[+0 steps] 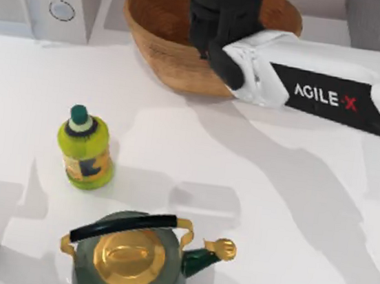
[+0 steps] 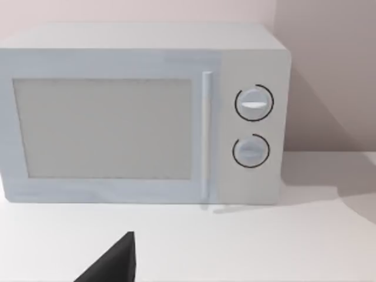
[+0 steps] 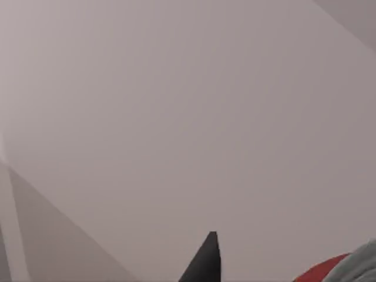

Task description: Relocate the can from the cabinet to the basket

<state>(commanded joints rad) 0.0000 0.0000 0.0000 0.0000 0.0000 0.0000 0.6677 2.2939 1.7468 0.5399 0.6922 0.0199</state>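
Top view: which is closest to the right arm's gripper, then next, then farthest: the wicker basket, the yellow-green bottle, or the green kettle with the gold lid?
1. Round tan wicker basket: right under the right gripper, at the back.
2. Yellow-green bottle with dark green cap: left of centre.
3. Dark green kettle with gold lid: front edge.

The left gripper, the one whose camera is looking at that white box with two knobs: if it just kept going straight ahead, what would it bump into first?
Most likely the white microwave. It faces the left wrist camera squarely, with bare table before it, though the distance is hard to judge.
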